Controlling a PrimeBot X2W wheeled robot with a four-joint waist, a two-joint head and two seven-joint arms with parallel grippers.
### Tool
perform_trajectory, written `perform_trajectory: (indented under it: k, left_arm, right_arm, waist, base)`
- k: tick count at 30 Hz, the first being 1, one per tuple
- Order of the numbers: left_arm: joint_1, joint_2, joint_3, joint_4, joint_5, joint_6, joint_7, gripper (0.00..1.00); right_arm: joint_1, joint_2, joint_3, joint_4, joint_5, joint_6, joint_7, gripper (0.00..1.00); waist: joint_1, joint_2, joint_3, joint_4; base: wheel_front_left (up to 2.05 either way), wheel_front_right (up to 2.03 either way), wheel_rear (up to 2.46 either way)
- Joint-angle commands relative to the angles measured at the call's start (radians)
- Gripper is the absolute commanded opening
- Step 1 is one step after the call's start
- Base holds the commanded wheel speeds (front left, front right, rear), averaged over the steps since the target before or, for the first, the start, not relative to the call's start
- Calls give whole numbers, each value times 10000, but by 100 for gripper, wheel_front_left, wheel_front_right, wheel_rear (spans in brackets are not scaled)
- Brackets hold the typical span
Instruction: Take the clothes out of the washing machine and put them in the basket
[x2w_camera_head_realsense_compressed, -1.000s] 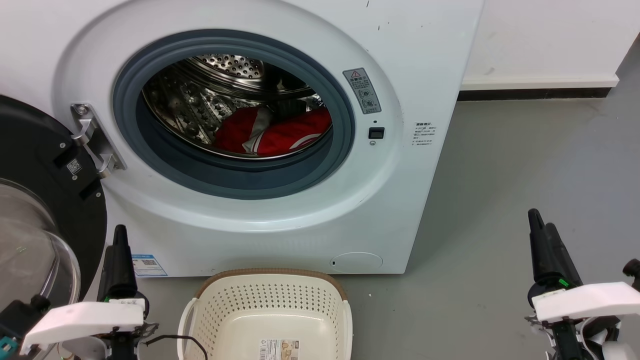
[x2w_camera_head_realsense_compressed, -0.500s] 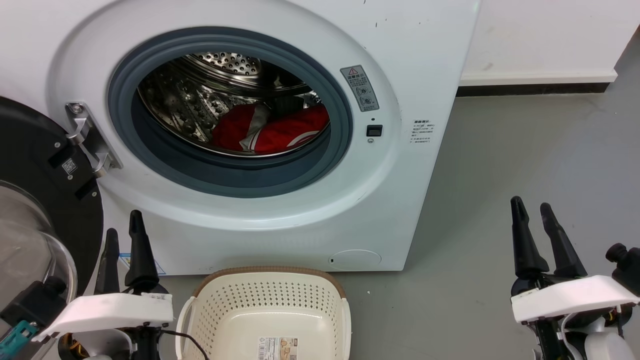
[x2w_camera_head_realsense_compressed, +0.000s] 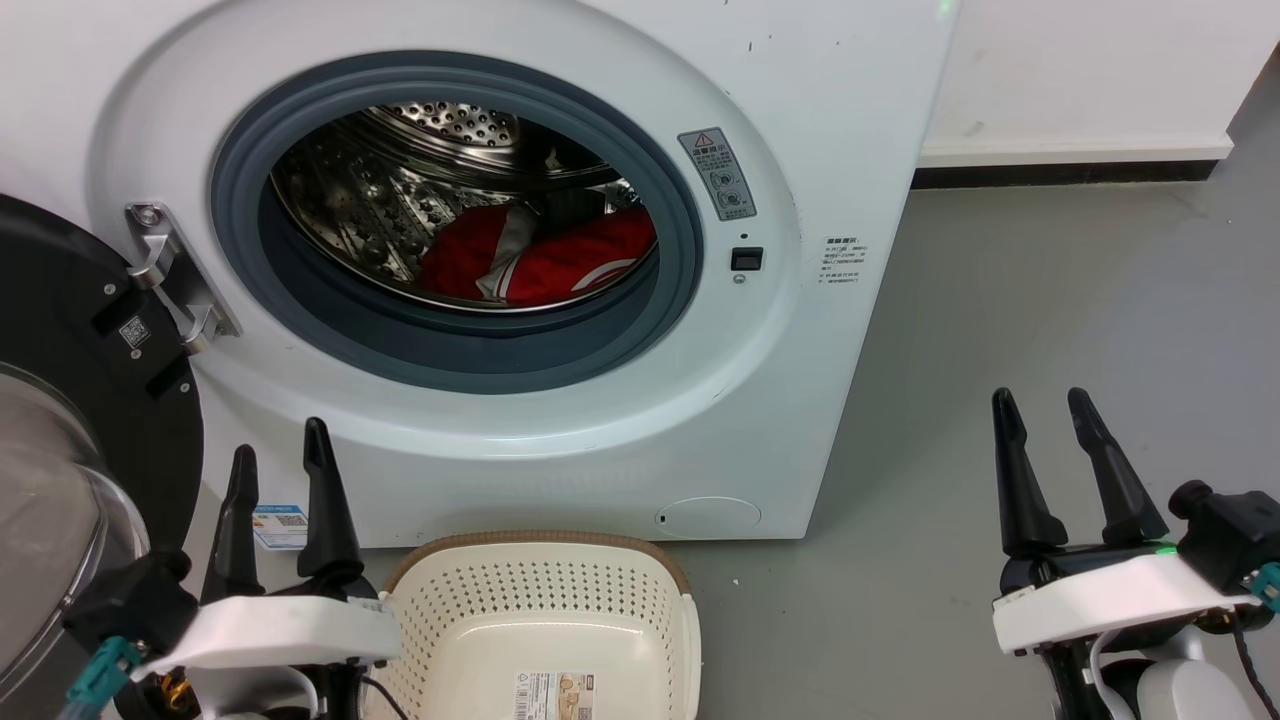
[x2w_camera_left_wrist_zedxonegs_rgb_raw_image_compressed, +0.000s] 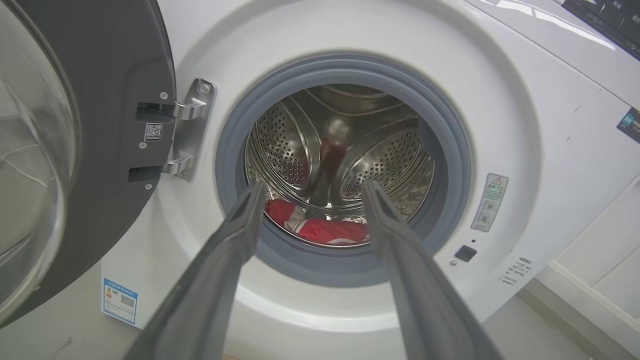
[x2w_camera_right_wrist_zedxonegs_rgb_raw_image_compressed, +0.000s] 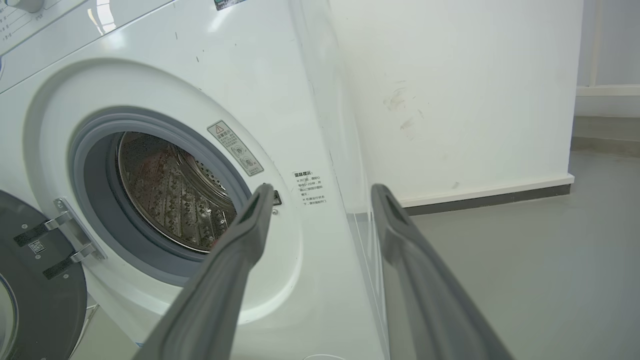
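Observation:
The white washing machine (x2w_camera_head_realsense_compressed: 820, 120) stands open before me, its grey ring (x2w_camera_head_realsense_compressed: 690, 220) framing the steel drum (x2w_camera_head_realsense_compressed: 380, 190). Red clothes (x2w_camera_head_realsense_compressed: 560, 265) with white stripes lie at the drum's bottom right, also seen as clothes (x2w_camera_left_wrist_zedxonegs_rgb_raw_image_compressed: 325, 230) in the left wrist view. The cream basket (x2w_camera_head_realsense_compressed: 540, 610) sits on the floor below the machine, with nothing in it but a label. My left gripper (x2w_camera_head_realsense_compressed: 278, 455) is open just left of the basket. My right gripper (x2w_camera_head_realsense_compressed: 1040, 410) is open over the floor at the right. Both hold nothing.
The round black-rimmed glass door (x2w_camera_head_realsense_compressed: 70, 400) hangs open at the left, close behind my left gripper, hinged at a metal bracket (x2w_camera_head_realsense_compressed: 170, 275). Grey floor (x2w_camera_head_realsense_compressed: 1050, 300) lies to the machine's right, bounded by a white wall with a dark skirting (x2w_camera_head_realsense_compressed: 1060, 178).
Both grippers have stayed open, fingers spread. The left one shifted right toward the basket; the right one moved left and slightly up. The camera drifted a little.

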Motion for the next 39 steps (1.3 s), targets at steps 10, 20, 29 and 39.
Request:
perform_trajectory:
  k: [10,20,29,39]
  left_arm:
    - [193,350,-630,4,1280,340,-294,100]
    - [283,661,-1216,66,2310,899,-534,100]
    - [363,865,-1508,-161,2835,1178,-729,100]
    - [515,546,-1095,-272,3099,447,-928,100]
  right_arm:
    - [-155,8,81,-48,-1327,-1,-314,100]
    - [-98,11,102,-57,-2428,-1,-552,100]
    - [-107,14,200,-149,-3371,-1,-737,100]
    - [-61,16,246,-265,-3455,-2,-946,100]
  waist:
    - [0,-1,23,-45]
    - [0,-1,37,-109]
    - [0,-1,53,-163]
    - [0,-1,69,-218]
  base:
    - [0,0,0]
    - [0,0,0]
    - [0,0,0]
    - [0,0,0]
